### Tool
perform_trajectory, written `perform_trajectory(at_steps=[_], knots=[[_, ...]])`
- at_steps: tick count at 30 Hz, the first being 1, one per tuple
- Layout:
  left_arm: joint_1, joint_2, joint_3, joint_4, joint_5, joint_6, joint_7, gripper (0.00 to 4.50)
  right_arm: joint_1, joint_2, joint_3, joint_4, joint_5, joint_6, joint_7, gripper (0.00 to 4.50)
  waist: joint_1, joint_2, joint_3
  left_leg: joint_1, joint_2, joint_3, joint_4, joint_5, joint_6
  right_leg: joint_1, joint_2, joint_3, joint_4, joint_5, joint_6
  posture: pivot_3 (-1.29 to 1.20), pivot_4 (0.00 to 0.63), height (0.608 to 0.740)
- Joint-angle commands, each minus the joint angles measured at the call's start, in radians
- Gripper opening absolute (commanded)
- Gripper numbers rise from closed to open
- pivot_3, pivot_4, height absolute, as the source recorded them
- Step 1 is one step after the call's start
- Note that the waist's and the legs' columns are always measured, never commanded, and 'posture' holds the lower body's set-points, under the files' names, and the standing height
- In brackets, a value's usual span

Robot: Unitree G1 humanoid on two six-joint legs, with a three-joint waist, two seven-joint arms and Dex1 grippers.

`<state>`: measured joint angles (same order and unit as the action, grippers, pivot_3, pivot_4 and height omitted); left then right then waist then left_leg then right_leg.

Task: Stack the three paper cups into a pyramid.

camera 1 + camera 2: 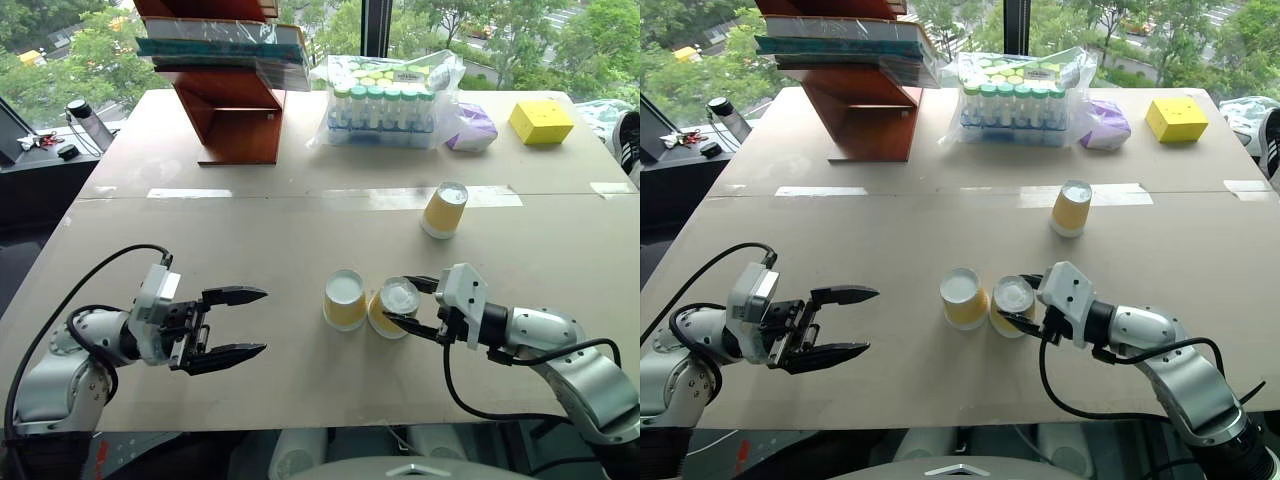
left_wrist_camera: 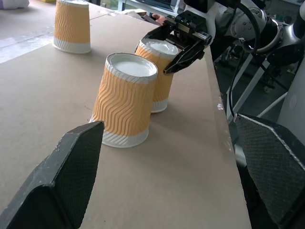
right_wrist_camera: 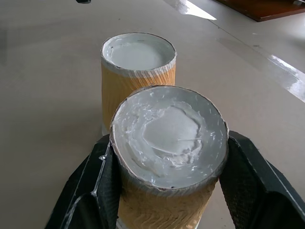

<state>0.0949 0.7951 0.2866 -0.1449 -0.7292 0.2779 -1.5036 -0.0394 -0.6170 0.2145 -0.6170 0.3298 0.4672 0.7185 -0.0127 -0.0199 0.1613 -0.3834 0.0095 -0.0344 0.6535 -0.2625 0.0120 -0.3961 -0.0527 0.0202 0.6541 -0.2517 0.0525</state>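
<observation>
Currently the right gripper [image 1: 412, 303] reaches in from the right edge of the surface [image 1: 250, 230], its arm bent at the elbow and the wrist angled toward the left and slightly down, and its two black fingers [image 3: 248, 176] are pinching the near right cup [image 1: 394, 306] on opposite sides of its yellow wall, just under the white base. That cup stands upside down near the front of the surface, tilted a little toward the gripper, close beside the near left cup [image 1: 344, 299], which is also upside down and upright; whether the two touch cannot be told. The far cup [image 1: 444, 208] stands upside down well apart from them, farther back and to the right, beside a strip of pale tape [image 1: 420, 197]. The left gripper [image 1: 248, 322] is held level at the left, pointing to the right toward the cups, with its fingers spread wide and nothing between them; it is well apart from the near left cup. At the back of the surface sit a brown wooden stand [image 1: 235, 110], a clear bag of capped tubes [image 1: 385, 100], a purple and white pouch [image 1: 471, 128] and a yellow box [image 1: 541, 121]. Any writing on the bag is too small to read.
</observation>
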Motion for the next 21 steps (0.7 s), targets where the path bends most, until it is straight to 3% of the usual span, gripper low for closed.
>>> perform_trajectory(at_steps=[1, 3, 8, 12, 15, 18, 21], knots=[[-0.001, 0.005, 0.027, -0.033, -0.022, 0.001, 0.007, 4.50, -0.017, -0.003, 0.015, -0.017, -0.011, -0.025, 0.022, 2.11, 0.000, 0.000, 0.000, 0.000, 0.000, 0.000, 0.000, 0.000, 0.000, 0.000, 0.000, 0.000, 0.000, 0.000, 0.000, 0.00, 0.150, 0.740], [-0.008, 0.004, 0.022, -0.031, -0.020, 0.000, 0.010, 4.50, -0.019, -0.003, 0.025, -0.017, -0.006, -0.009, 0.030, 2.11, -0.001, 0.000, 0.000, 0.000, 0.000, 0.000, 0.000, 0.000, 0.000, 0.000, 0.000, 0.000, 0.000, 0.000, 0.000, 0.00, 0.150, 0.740], [-0.012, 0.002, 0.017, -0.035, -0.022, 0.005, 0.014, 4.50, -0.037, 0.006, 0.022, 0.001, -0.028, -0.011, 0.015, 4.34, -0.001, 0.000, 0.000, 0.000, 0.000, 0.000, 0.000, 0.000, 0.000, 0.000, 0.000, 0.000, 0.000, 0.000, 0.000, 0.00, 0.150, 0.740], [-0.017, -0.008, 0.011, -0.034, -0.022, 0.009, 0.029, 4.50, -0.049, 0.022, -0.037, -0.034, 0.003, -0.002, -0.008, 4.43, -0.001, 0.000, 0.000, 0.000, 0.000, 0.000, 0.000, 0.000, 0.000, 0.000, 0.000, 0.000, 0.000, 0.000, 0.000, 0.00, 0.150, 0.740], [-0.022, -0.017, 0.004, -0.041, -0.024, 0.014, 0.042, 4.50, -0.053, 0.029, -0.124, -0.093, 0.121, 0.059, -0.010, 4.43, 0.000, 0.000, 0.000, 0.000, 0.000, 0.000, 0.000, 0.000, 0.000, 0.000, 0.000, 0.000, 0.000, 0.000, 0.000, 0.00, 0.150, 0.740], [-0.031, -0.026, -0.001, -0.046, -0.029, 0.020, 0.051, 4.50, -0.101, 0.036, -0.244, -0.127, 0.248, 0.123, -0.047, 4.43, 0.000, 0.000, 0.000, 0.000, 0.000, 0.000, 0.000, 0.000, 0.000, 0.000, 0.000, 0.000, 0.000, 0.001, 0.002, 0.00, 0.150, 0.740], [-0.038, -0.036, -0.003, -0.048, -0.033, 0.027, 0.065, 4.50, -0.175, 0.052, -0.300, -0.080, 0.259, 0.150, -0.115, 4.43, -0.001, 0.000, 0.000, 0.000, 0.000, 0.000, 0.000, 0.000, 0.000, 0.000, 0.000, 0.000, 0.000, 0.001, 0.002, 0.00, 0.150, 0.740]])
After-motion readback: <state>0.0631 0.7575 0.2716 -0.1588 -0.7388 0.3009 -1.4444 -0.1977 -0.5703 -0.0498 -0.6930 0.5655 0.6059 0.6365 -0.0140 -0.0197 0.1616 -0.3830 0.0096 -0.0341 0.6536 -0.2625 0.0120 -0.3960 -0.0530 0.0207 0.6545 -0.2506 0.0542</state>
